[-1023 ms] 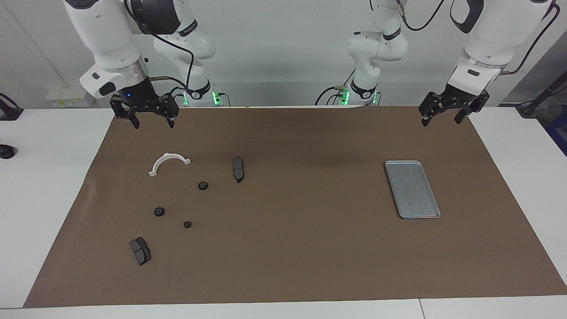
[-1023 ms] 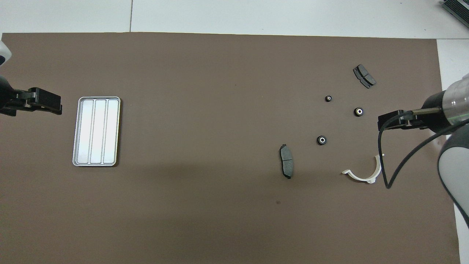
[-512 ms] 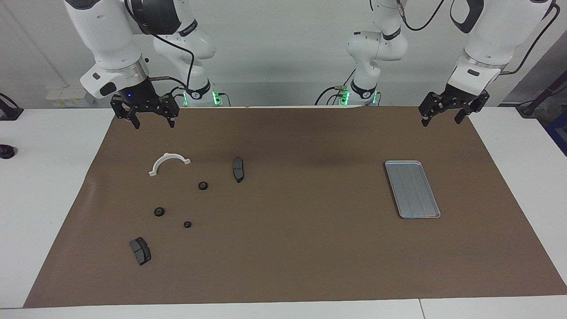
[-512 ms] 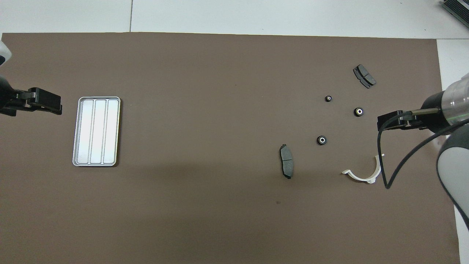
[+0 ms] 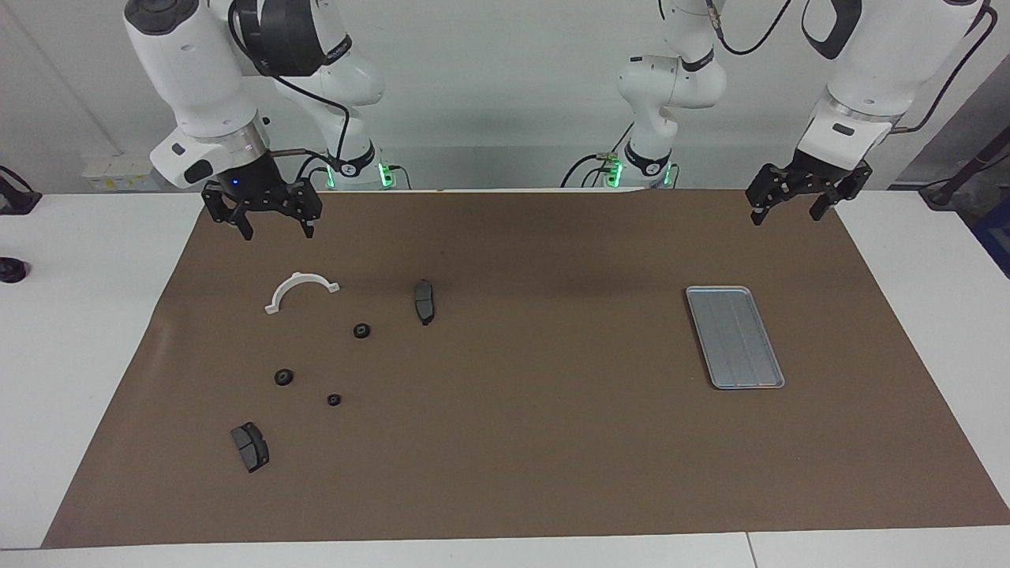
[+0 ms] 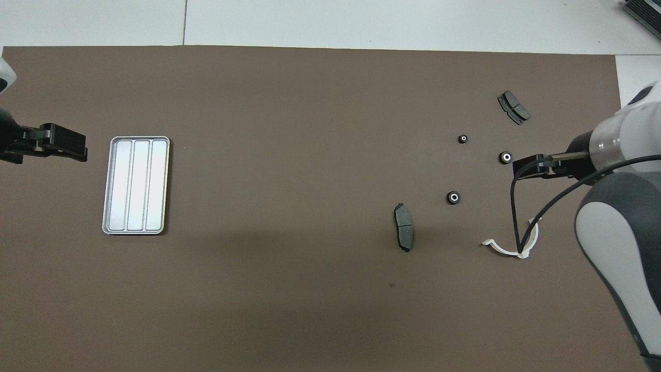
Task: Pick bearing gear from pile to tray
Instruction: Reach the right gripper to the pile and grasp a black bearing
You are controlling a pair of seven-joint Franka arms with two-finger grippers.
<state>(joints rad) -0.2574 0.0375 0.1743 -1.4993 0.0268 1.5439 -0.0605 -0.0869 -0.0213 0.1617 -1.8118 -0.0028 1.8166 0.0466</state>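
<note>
While the three small black round gears (image 5: 361, 330) lie untouched on the brown paper mat (image 5: 521, 442), we judge that the picking is not yet begun and the flat silver-grey metal tray with lengthwise grooves (image 5: 735, 337) carries nothing. The gears are scattered toward the right arm's end of the table, together with two dark grey brake pads (image 5: 424, 300) and one white plastic half-ring (image 5: 300, 289); the tray rests well apart from them, toward the left arm's end. Our right gripper (image 5: 273, 229) hangs in the air over the right part of the mat, near the half-ring, with its fingers spread and empty. Our left gripper (image 5: 787, 211) waits over the mat's left side close to the tray, also spread and empty. From here the main risk, in our opinion, is the size of the gears: they are tiny and low, so fingers that come down a little off centre could push a gear away or let it roll instead of clamping it. Two gears (image 6: 506, 157) lie near each other, and one is close to a brake pad (image 6: 513, 107), so a wide approach could disturb a neighbour. The cable (image 6: 516, 217) under the right arm seems to hang over the half-ring, but we cannot tell if it touches.
</note>
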